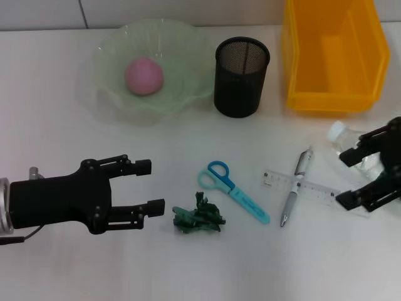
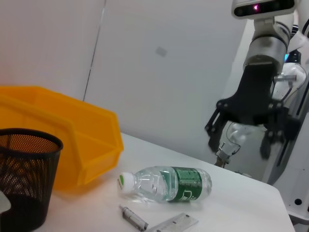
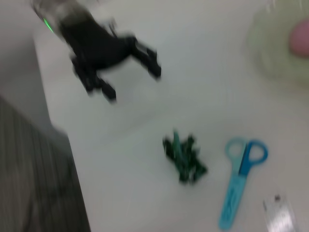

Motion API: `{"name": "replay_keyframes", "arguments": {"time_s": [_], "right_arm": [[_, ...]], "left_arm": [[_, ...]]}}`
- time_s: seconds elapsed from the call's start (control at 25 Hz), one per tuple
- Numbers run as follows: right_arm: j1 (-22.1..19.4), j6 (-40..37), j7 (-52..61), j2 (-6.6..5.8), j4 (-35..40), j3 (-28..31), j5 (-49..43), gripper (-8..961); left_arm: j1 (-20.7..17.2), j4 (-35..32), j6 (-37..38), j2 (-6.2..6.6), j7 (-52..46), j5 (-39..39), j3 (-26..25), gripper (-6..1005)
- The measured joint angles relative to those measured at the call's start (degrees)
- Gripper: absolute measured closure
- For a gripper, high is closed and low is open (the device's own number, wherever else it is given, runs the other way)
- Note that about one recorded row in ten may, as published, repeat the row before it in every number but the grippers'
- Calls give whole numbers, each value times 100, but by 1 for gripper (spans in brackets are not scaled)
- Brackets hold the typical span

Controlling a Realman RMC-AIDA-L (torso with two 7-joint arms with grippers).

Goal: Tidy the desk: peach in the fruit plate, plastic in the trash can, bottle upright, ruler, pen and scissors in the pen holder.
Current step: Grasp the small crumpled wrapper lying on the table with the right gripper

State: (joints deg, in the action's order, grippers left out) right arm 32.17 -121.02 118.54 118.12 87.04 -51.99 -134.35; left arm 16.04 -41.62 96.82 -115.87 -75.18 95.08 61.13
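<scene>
The pink peach (image 1: 144,76) lies in the green glass fruit plate (image 1: 182,94). A crumpled green plastic (image 1: 199,216) sits at the front centre, with my left gripper (image 1: 153,185) open just to its left. Blue scissors (image 1: 233,191), a silver pen (image 1: 296,194) and a clear ruler (image 1: 310,187) lie flat to the plastic's right. The clear bottle (image 1: 346,143) lies on its side at the right. My right gripper (image 1: 346,179) hangs open above it, apart from it, as the left wrist view shows the right gripper (image 2: 239,140) over the bottle (image 2: 166,183).
A black mesh pen holder (image 1: 242,76) stands behind the scissors. The yellow trash can (image 1: 332,94) sits at the back right. The right wrist view shows the left gripper (image 3: 134,83), plastic (image 3: 184,159) and scissors (image 3: 241,181), and the table's edge beyond them.
</scene>
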Motion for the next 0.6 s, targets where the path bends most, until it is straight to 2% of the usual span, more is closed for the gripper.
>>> {"name": "replay_keyframes", "arguments": {"time_s": [0.04, 0.08, 0.2, 0.24, 0.28, 0.36, 0.44, 0.6], "right_arm": [[52, 160, 84, 125, 221, -482, -272, 235], [52, 160, 84, 125, 221, -482, -272, 236], [20, 786, 259, 137, 223, -1407, -204, 238], [-19, 1315, 255, 126, 85, -1850, -56, 239], [-19, 1315, 255, 126, 85, -1850, -56, 240], [-2, 1825, 103, 117, -196, -2192, 112, 241], [184, 2310, -75, 116, -676, -2633, 239, 243], [430, 2646, -170, 122, -1083, -3034, 264, 246]], "left_arm": [[-4, 3, -10, -4, 1, 8, -1, 184], [-4, 4, -11, -6, 1, 9, -2, 184], [-6, 24, -16, -5, 2, 12, -11, 184], [-7, 66, -29, 2, 3, 13, -23, 184], [-5, 75, -34, 1, 4, 13, -23, 184], [2, 88, -49, -3, 4, 15, -27, 184], [9, 88, -56, -10, 4, 15, -27, 184], [6, 88, -57, -1, 4, 18, -27, 184]]}}
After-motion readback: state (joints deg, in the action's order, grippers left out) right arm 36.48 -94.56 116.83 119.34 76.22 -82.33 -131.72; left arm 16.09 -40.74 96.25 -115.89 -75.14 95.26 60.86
